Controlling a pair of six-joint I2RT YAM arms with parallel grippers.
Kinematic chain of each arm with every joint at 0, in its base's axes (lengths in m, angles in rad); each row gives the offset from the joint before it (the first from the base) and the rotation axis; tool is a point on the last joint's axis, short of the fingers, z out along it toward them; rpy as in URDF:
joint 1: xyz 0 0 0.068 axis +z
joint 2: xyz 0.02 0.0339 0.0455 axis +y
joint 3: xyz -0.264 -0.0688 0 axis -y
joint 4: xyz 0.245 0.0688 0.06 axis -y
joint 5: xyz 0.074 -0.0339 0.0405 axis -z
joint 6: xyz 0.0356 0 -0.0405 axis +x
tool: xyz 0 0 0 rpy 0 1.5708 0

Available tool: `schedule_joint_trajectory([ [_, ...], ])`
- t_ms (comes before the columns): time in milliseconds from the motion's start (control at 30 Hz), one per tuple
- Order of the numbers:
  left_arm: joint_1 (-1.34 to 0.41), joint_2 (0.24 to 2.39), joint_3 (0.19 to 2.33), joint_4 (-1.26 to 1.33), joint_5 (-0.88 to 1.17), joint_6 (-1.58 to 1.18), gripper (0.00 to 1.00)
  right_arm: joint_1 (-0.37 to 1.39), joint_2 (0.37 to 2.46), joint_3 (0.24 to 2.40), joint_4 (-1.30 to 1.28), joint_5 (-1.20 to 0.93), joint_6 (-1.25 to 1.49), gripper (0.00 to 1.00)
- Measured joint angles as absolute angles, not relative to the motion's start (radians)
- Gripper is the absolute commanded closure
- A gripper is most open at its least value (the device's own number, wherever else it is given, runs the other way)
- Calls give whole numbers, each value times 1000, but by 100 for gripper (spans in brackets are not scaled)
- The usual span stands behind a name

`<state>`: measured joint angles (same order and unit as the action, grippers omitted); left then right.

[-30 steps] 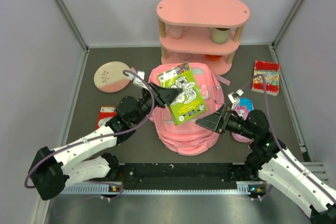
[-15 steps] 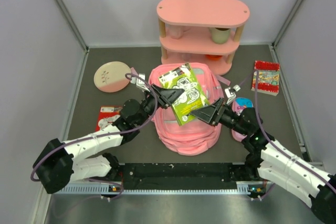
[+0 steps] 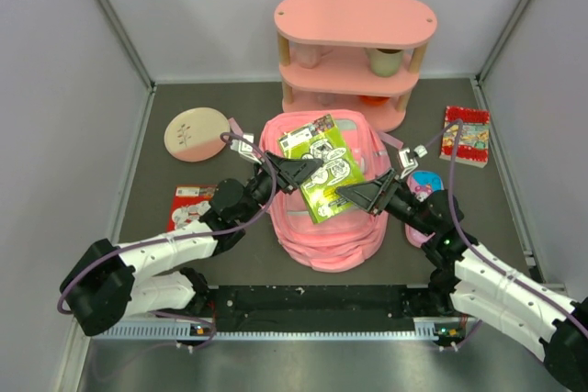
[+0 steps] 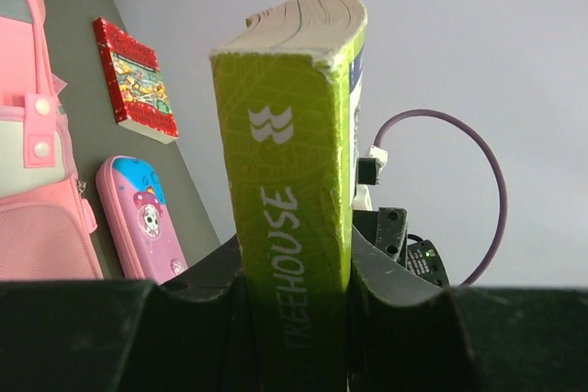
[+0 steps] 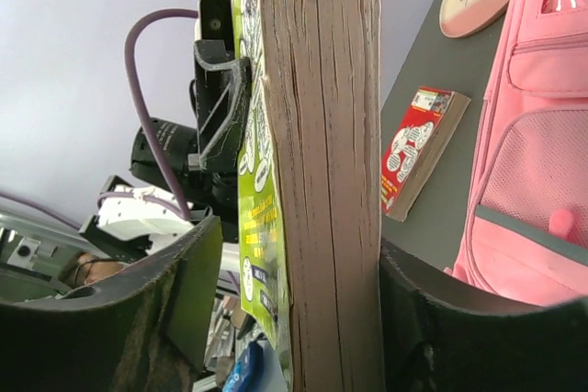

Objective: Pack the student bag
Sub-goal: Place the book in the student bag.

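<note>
Directly under the left tool's (image 3: pixel 310 169) book (image 3: pixel 318 146) lies the student bag (image 3: pixel 331 232).

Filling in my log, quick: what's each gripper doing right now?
Left gripper: closed on the green book, at its spine.
Right gripper: open, jaws straddling its page edge.

**Paper, cloth and matt plastic**

The green book (image 4: pixel 289 227) has a printed card cover, scuffed at the spine's top corner, and rough, yellowed paper page edges (wavy in the right wrist view). The student bag (image 3: pixel 331 227) is soft pink cloth with a mesh pocket. The left gripper (image 4: pixel 296 259) is matt black plastic. The shelf (image 3: pixel 354 20) looks smooth, matt pink
</note>
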<state>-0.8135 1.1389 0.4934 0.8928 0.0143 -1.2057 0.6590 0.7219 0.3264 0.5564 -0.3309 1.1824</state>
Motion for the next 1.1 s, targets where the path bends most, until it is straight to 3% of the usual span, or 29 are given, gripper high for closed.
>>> schedule_joint_trajectory([
  [100, -813, 1139, 492, 902, 22, -1210, 100, 659, 722, 325, 563, -334, 1182, 54],
  [167, -813, 1140, 492, 911, 31, -1214, 100, 659, 723, 325, 567, -339, 1187, 68],
  [200, -813, 1140, 491, 914, 36, -1215, 100, 659, 724, 325, 570, -342, 1185, 77],
  [233, -813, 1140, 491, 917, 40, -1217, 100, 659, 725, 325, 574, -345, 1187, 93],
  [267, -813, 1140, 491, 918, 43, -1215, 100, 659, 728, 325, 578, -349, 1189, 98],
  [333, -812, 1140, 492, 913, 45, -1214, 98, 658, 730, 325, 579, -352, 1190, 100],
  [400, -811, 1140, 497, 900, 48, -1210, 90, 658, 729, 325, 580, -352, 1189, 100],
  [500, -809, 1137, 522, 859, 57, -1199, 59, 656, 727, 325, 583, -347, 1190, 100],
  [533, -808, 1134, 529, 846, 60, -1194, 36, 656, 726, 325, 584, -345, 1190, 100],
  [567, -808, 1129, 534, 831, 63, -1180, 19, 656, 724, 325, 582, -345, 1190, 100],
  [600, -809, 1123, 540, 806, 70, -1156, 10, 657, 721, 325, 577, -350, 1188, 100],
  [667, -816, 1112, 556, 740, 94, -1114, 1, 659, 717, 325, 544, -369, 1180, 100],
  [867, -822, 1058, 661, 368, 113, -926, 2, 660, 616, 330, 357, -353, 1135, 100],
  [1100, -824, 839, 679, 47, -3, -737, 2, 661, 497, 387, 53, -252, 1047, 100],
])
